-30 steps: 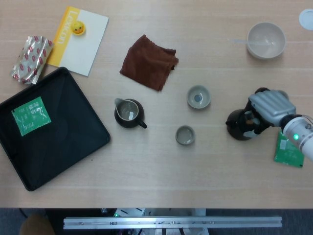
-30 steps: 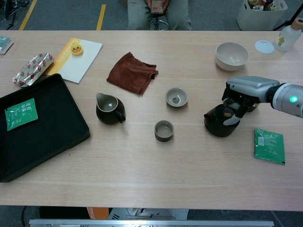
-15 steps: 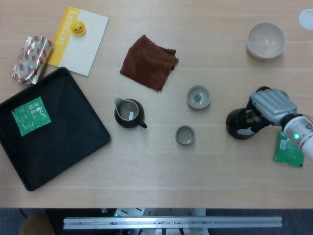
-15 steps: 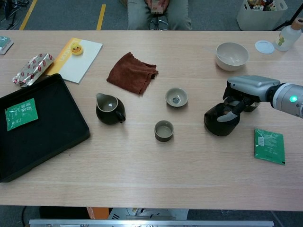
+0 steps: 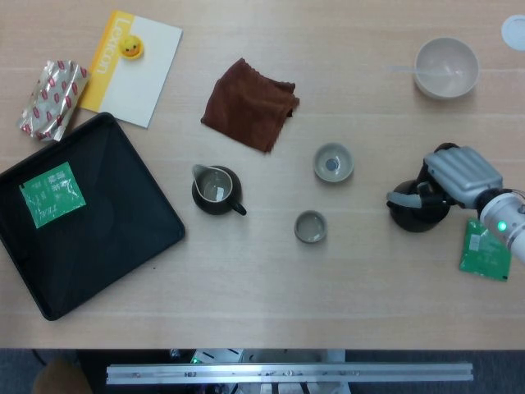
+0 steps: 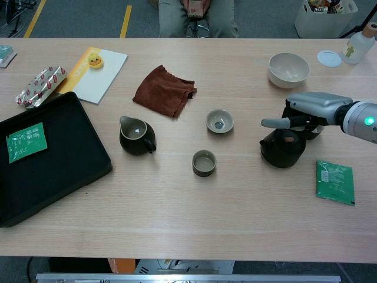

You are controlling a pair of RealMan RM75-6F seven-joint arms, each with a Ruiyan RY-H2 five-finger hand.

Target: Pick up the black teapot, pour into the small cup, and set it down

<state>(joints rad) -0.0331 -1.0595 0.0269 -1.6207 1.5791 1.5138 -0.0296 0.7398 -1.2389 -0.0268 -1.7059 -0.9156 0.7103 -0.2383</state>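
Right of centre, head view: black teapot [image 5: 417, 213] on table [image 5: 262, 279] beneath right hand [image 5: 459, 174].
Fingers extended over the lid, thumb reaching left; grasp or mere contact cannot be told. Small cup [image 5: 310, 226] well to the left, apparently empty; celadon cup [image 5: 333, 162] above it. Left hand absent.

Chest view: teapot [image 6: 282, 148] upright, spout leftward toward small cup [image 6: 204, 163].
Right hand [image 6: 309, 109] above and behind, thumb out flat, seemingly not clenched. Pitcher [image 6: 136, 135] and tray [image 6: 65, 171] with green packet [image 6: 26, 141] farther left.

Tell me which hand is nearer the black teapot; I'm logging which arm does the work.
Right. The right hand sits just above and behind the black teapot, a finger stretched out over its top. The left hand appears in neither view.
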